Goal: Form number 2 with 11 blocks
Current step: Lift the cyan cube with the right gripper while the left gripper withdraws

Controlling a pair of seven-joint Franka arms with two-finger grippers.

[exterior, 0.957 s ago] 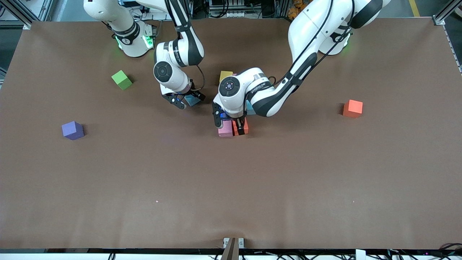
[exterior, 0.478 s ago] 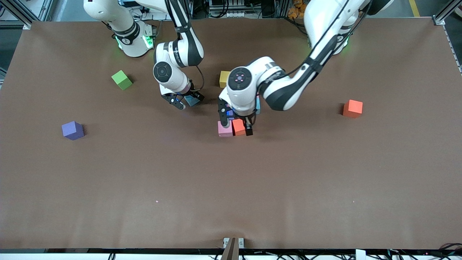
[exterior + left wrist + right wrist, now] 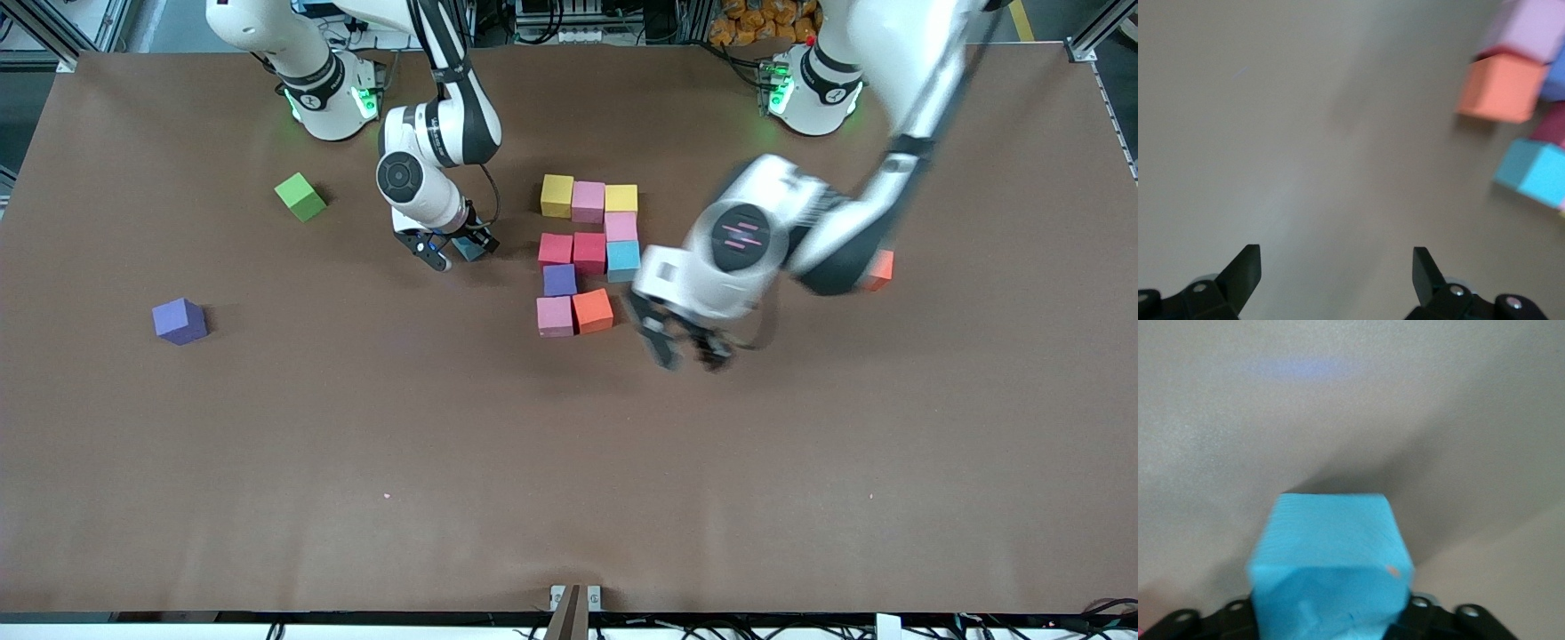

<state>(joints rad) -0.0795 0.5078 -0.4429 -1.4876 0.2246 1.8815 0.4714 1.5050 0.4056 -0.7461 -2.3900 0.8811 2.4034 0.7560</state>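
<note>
Ten blocks lie grouped mid-table: yellow (image 3: 556,196), pink (image 3: 588,202) and yellow (image 3: 621,197) in the row nearest the bases, then pink (image 3: 621,227), two red (image 3: 572,252), light blue (image 3: 622,260), purple (image 3: 560,280), pink (image 3: 555,316) and orange (image 3: 593,311). My right gripper (image 3: 458,251) is closing on another light blue block (image 3: 1331,547), which sits on the table beside the group toward the right arm's end. My left gripper (image 3: 685,351) hangs open and empty over bare table beside the orange block (image 3: 1501,87).
A green cube (image 3: 300,196) and a loose purple cube (image 3: 180,321) lie toward the right arm's end. An orange-red cube (image 3: 882,267) peeks out from under the left arm. The brown table (image 3: 569,462) stretches wide toward the front camera.
My left gripper rose off the orange block and swung toward the left arm's end, uncovering the group. My right gripper's fingers closed in on the light blue block.
</note>
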